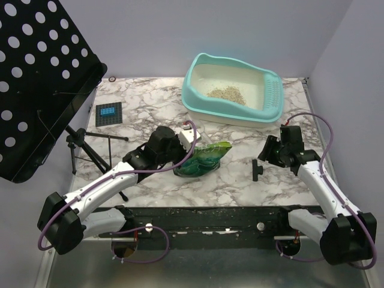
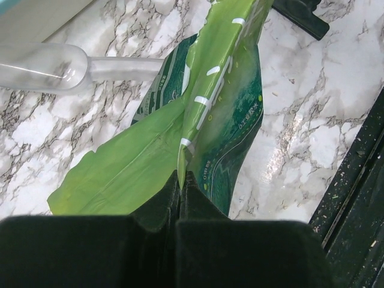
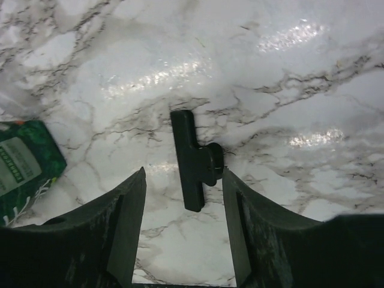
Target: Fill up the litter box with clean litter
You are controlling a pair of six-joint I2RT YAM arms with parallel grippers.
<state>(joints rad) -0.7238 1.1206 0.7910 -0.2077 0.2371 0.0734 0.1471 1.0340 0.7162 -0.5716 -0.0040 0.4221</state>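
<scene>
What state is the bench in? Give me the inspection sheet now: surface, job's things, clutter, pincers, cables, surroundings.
Surface: glossy marble table; pale specks along the black front rail.
Job's things: litter box at the back, just right of centre; small pile of litter inside, most of the floor uncovered.
Clutter: green bag, clear scoop beside it, black T-piece, black pad.
Pincers: left pincer shut on the bag's edge; right pincer open, over the T-piece, not gripping it.
Cables: purple cable looped along each arm; no snag seen.
Surroundings: perforated black panel at the left, tripod beneath it.
</scene>
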